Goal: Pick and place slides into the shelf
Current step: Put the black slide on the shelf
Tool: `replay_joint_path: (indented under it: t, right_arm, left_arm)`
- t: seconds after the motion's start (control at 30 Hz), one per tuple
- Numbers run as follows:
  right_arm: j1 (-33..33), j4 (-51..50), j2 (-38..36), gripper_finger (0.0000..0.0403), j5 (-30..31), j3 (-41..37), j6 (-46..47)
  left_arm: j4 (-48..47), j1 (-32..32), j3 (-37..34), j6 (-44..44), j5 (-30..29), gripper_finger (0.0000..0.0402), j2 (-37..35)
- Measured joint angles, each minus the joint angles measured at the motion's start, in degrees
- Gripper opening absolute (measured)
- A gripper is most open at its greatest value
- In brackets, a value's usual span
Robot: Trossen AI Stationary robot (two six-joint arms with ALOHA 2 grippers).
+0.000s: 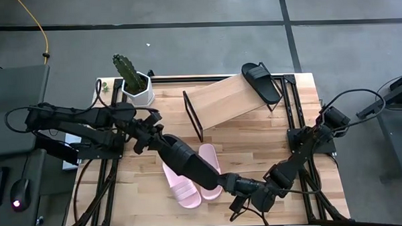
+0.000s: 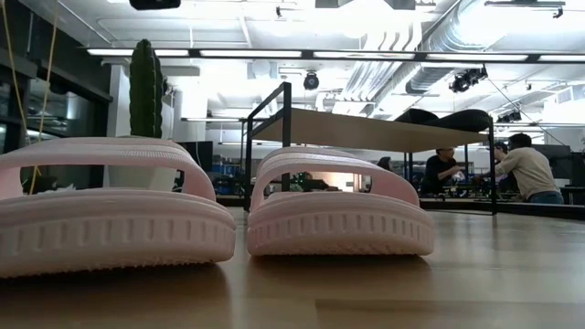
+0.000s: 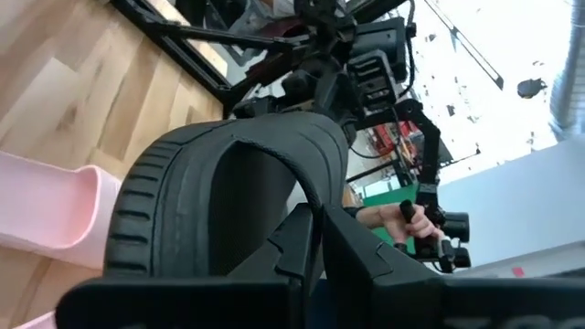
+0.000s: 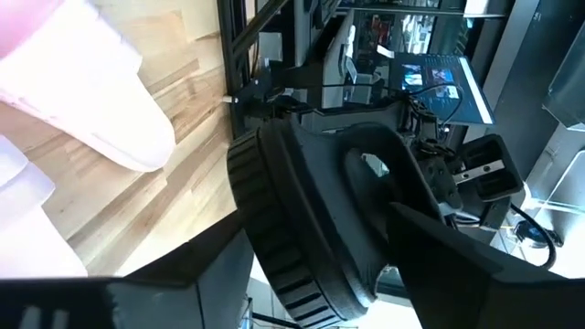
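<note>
Beside the pink slides, black slide between both end effectors

No readable text anywhere right now. The pale pink slides show only moulded ribbing along their soles, no brand mark. The black slide filling both wrist views carries ridges and nothing lettered. The shelf and the white planter are plain. Far back in the right wrist view a blue screen glows, but whatever is on it is too small to make out; the red and green patches in the left wrist view likewise can't be read.
</note>
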Motion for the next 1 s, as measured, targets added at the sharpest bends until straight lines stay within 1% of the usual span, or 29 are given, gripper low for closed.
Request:
replay_joint_path:
  t: [0.1, 0.2, 0.4, 0.53, 0.73, 0.83, 0.9, 1.0]
  right_arm:
    - [0.0, 0.0, 0.0, 0.0221, -0.6, 0.0, 0.8]
    - [0.0, 0.1, 0.0, 0.0213, -2.0, 0.0, 1.3]
    - [-0.2, 0.8, 0.0, 0.0190, -2.0, 0.0, 1.5]
    - [-0.2, 0.8, 0.0, 0.0157, -2.0, 0.0, 1.8]
    - [-0.2, 0.9, 0.0, 0.0090, -2.0, 0.0, 2.2]
    - [-0.2, 1.1, 0.0, 0.0061, -2.2, 0.0, 3.4]
    - [-0.3, 1.3, 0.0, 0.0047, -2.2, 0.0, 4.1]
    - [-0.5, 1.2, 0.0, 0.0043, -2.2, 0.0, 4.3]
  left_arm:
    - [-0.3, 0.0, 0.0, -0.2, 1.9, 0.0017, 0.3]
    - [-0.3, 0.0, 0.0, -0.2, 2.2, 0.0017, 0.5]
    - [-0.3, 0.0, 0.0, 0.6, 2.1, 0.0017, 0.5]
    - [-0.3, 0.0, 0.0, 0.8, 2.1, 0.0017, 0.5]
    - [-0.3, 0.0, 0.0, 2.5, 1.6, 0.0017, 0.5]
    - [-0.4, 0.0, 0.0, 5.1, 1.5, 0.0017, 0.5]
    - [-0.6, 0.0, 0.0, 6.6, 1.5, 0.0017, 0.5]
    - [-0.8, 0.1, 0.0, 9.1, 1.4, 0.0017, 0.5]
